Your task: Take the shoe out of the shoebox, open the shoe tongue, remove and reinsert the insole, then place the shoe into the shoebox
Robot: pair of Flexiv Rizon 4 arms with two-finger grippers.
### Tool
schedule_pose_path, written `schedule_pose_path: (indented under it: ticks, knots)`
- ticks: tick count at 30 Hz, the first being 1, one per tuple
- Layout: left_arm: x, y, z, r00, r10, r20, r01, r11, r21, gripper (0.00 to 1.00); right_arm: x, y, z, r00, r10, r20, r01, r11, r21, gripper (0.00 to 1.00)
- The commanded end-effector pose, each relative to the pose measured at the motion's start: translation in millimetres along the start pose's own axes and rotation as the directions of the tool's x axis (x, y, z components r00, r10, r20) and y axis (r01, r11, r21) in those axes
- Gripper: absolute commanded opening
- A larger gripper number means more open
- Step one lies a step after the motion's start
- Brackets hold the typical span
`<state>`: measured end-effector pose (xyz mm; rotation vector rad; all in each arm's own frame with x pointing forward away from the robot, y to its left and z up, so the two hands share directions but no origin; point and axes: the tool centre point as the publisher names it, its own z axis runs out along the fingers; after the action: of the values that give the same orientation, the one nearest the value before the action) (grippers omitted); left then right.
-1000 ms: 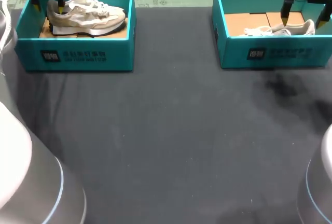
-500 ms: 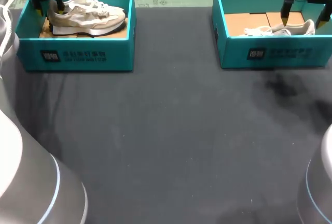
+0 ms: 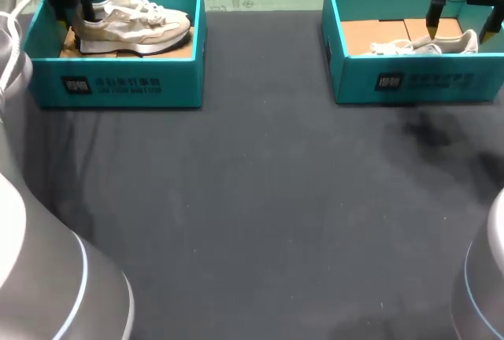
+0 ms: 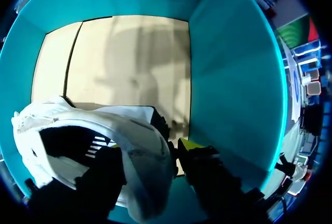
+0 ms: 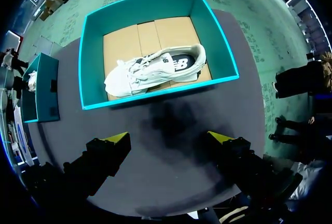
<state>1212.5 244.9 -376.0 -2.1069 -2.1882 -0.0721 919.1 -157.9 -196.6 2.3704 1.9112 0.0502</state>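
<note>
At the far left of the dark bench [image 3: 260,198] stands the left teal shoebox [image 3: 118,88], open-topped, with a brown cardboard floor [image 4: 129,53]. In it lies a cream and white sneaker [image 3: 134,25] on its sole, heel toward the box's left wall, toe toward the right. Our left claw [image 4: 150,149] is down inside this box, set about the heel. We cannot tell whether it pinches the heel or only stands around it.

We judge the sneaker light, with a soft upper that will give under pressure and loose laces that may snag. The sole and heel cup look stiffer, so the heel rim seems the sound place to hold. The box wall just behind the heel leaves little room, and a tilted lift could drag the shoebox along.

At the far right sits the right teal shoebox [image 3: 409,80], also cardboard-floored. It holds a white sneaker [image 5: 155,71] lying slantwise, its opening showing a dark insole. Our right claw [image 5: 168,138] hangs spread wide and empty above the bench, on the near side of that box and well apart from the shoe.
</note>
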Motion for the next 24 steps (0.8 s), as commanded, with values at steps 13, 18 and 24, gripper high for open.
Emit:
schedule_pose_path:
  ticks: [13, 18, 24]
  knots:
    - [7.2, 8.2, 1.6, 1.0, 0.001, -0.002, -0.001, 1.0, 0.009, 0.0, -0.1, -0.2, 0.4, 1.0, 0.0, 0.0, 0.0, 1.0, 0.0, 1.0]
    - [11.5, 8.3, -3.7, 1.0, 0.004, -0.001, -0.004, 1.0, 0.005, 0.0, -0.1, -0.2, 0.4, 1.0, 0.0, 0.0, 0.0, 1.0, 0.0, 1.0]
    - [18.0, 8.5, -6.5, 1.0, -0.002, -0.014, 0.002, 1.0, 0.003, 0.0, -0.1, -0.2, 0.4, 1.0, 0.0, 0.0, 0.0, 1.0, 0.0, 1.0]
